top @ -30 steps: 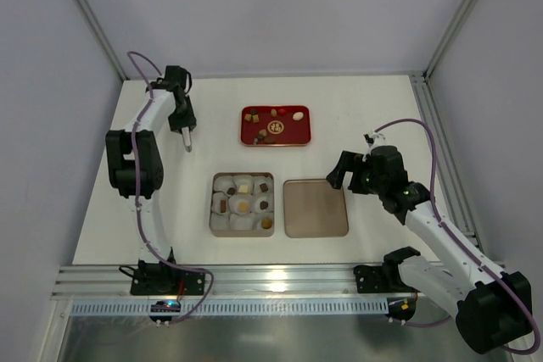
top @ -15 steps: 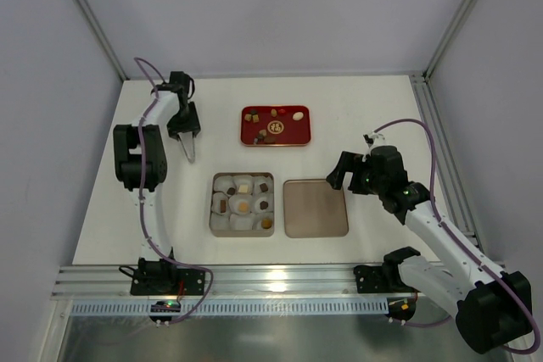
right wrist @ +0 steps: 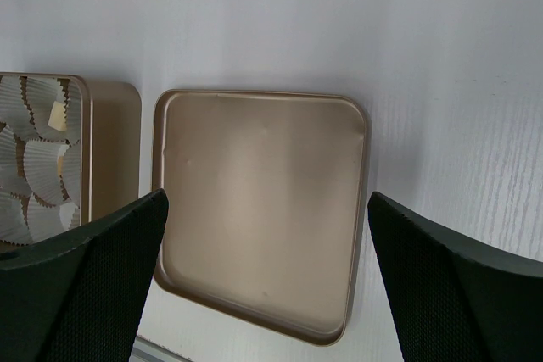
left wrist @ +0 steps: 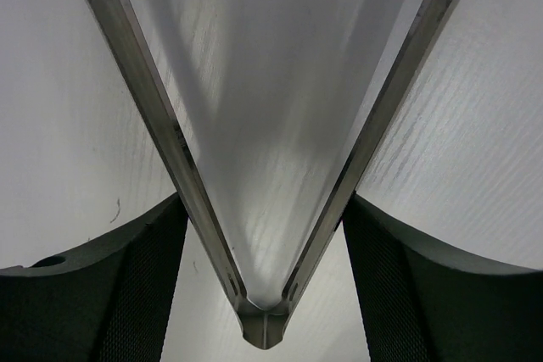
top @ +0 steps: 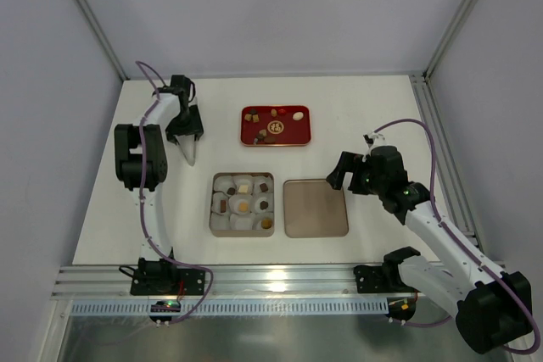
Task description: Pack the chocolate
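A white counter [top: 382,108] with a faint streaked grain is shown. On it, a pale gold tin [top: 210,205] is lined with white pleated paper cups [right wrist: 34,158]. The chocolate [top: 265,186] inside the tin is coloured dark brown, tan and cream. Just right of the tin, a lid [right wrist: 259,209] is finished in plain matte gold. Behind the tin, a glossy red tray [top: 293,136] is marked with a round gold emblem [top: 276,127] and dotted with brown, tan and cream pieces. Left of the tin, silver-grey metal tweezers [left wrist: 161,125] are flanked by black, finely meshed fingers [left wrist: 127,294]. White arms [top: 445,239] with black joints and purple cables [top: 432,167] are seen either side of the tin.
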`<control>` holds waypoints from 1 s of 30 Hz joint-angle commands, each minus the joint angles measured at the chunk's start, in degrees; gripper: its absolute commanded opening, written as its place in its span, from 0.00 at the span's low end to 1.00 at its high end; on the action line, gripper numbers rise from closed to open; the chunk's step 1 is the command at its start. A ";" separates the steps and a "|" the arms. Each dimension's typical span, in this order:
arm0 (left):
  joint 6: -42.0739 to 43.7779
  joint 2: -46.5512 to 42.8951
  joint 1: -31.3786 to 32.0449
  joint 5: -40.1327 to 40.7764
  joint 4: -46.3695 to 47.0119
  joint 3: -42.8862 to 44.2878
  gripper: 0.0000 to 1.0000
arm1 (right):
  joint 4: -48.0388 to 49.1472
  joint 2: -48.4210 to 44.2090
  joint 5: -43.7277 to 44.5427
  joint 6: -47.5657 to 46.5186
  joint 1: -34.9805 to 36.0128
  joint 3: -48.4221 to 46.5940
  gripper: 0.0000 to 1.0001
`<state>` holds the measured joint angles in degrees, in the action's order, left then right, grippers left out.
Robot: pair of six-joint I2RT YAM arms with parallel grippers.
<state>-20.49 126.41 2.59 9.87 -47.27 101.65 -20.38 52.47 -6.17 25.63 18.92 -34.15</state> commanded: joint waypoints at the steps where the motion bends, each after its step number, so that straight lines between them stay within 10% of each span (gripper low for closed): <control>1: 0.10 -0.99 -0.39 -0.55 1.74 -1.01 0.73 | 0.43 -1.49 0.02 -0.14 0.24 -0.04 1.00; 22: -3.15 -20.05 -0.31 -7.48 -1.25 -3.02 0.88 | -4.93 4.21 5.91 0.12 0.15 -1.09 0.99; 30: -5.35 -35.25 11.18 -13.55 -0.90 -11.63 0.87 | -2.12 11.34 5.29 3.28 -0.28 0.31 0.76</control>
<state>-24.45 95.48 8.38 0.56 -47.86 93.36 -24.84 63.13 -1.65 27.18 18.90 -33.85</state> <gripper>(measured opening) 0.870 0.777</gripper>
